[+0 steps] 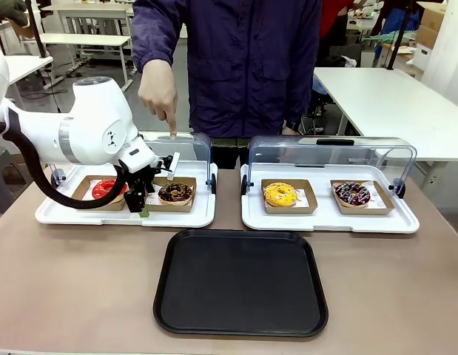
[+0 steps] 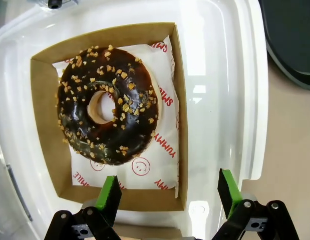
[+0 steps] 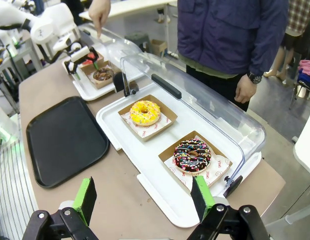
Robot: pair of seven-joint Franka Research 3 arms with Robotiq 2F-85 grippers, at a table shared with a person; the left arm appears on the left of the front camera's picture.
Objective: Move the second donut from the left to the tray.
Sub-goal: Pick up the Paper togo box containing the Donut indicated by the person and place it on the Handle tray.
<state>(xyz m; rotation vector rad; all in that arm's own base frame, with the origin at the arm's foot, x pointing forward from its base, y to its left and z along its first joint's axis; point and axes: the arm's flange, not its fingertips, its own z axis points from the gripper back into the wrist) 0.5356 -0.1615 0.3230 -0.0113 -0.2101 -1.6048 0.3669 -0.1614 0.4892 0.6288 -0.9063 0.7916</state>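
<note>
The second donut from the left (image 1: 175, 193) has dark chocolate icing with pale flecks and sits in a brown cardboard holder (image 2: 44, 125) on the left white tray (image 1: 125, 220). In the left wrist view the donut (image 2: 107, 105) lies just beyond my open left gripper (image 2: 168, 192); one fingertip hangs over the holder's near edge, the other over the white tray. In the front view my left gripper (image 1: 143, 200) hovers beside the donut's left. The black tray (image 1: 241, 281) lies at the table's front middle. My right gripper (image 3: 144, 197) is open, holding nothing, above the table.
A red-glazed donut (image 1: 108, 189) sits left of the chocolate one. The right white tray (image 1: 325, 222) holds a yellow donut (image 1: 280, 194) and a sprinkled donut (image 1: 352, 194). Both clear lids stand open. A person's hand (image 1: 160, 96) points down behind the left tray.
</note>
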